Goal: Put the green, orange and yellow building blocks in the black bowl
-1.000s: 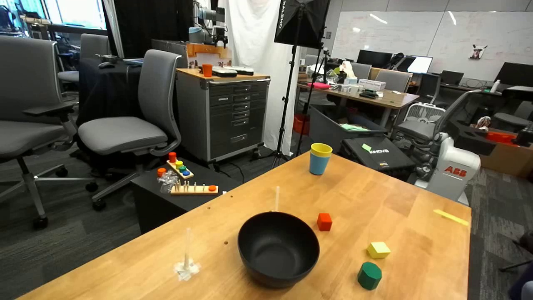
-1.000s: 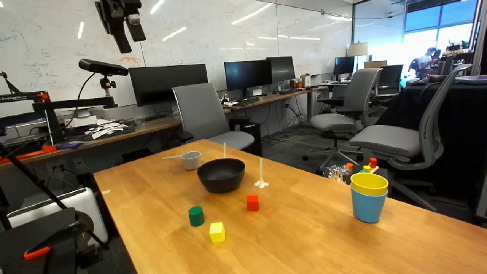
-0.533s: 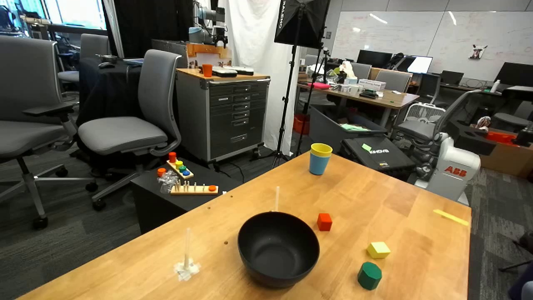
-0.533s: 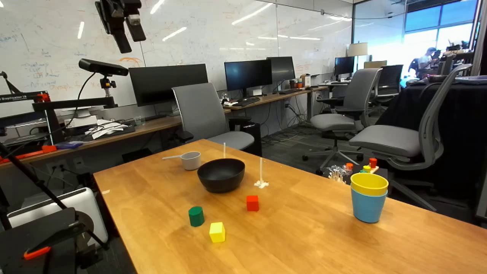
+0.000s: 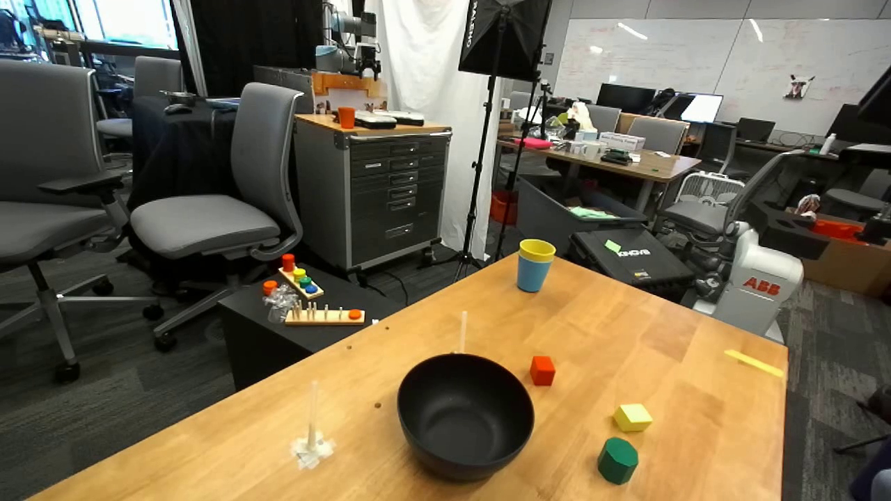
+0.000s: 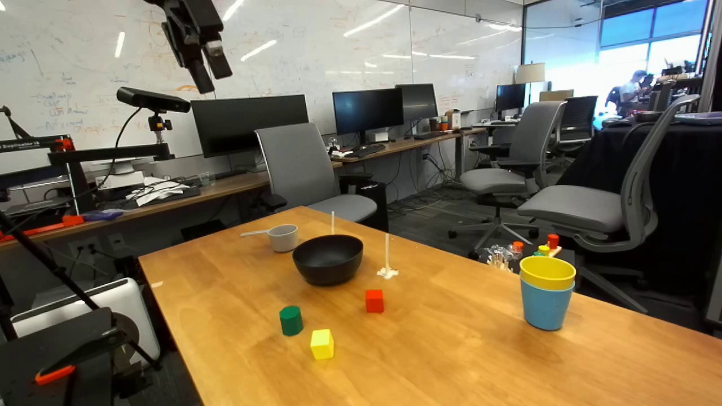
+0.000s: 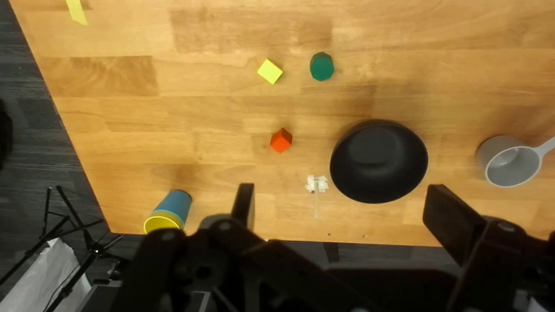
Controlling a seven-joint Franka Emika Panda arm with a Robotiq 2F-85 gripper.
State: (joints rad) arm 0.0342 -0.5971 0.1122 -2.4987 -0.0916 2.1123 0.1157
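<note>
In an exterior view, the claw hangs far higher than the counter. In an exterior view, the black bowl stands on the counter and contains no block; the green prism, yellow cube and orange cube lie outside it, toward the right edge. In the wrist view, the claw's jaws are spread wide, gripping nothing. Probable step: approach the first block. Rotate the claw to align its jaws with opposite block faces; descend vertically. Allow clearance between green prism and yellow cube.
</note>
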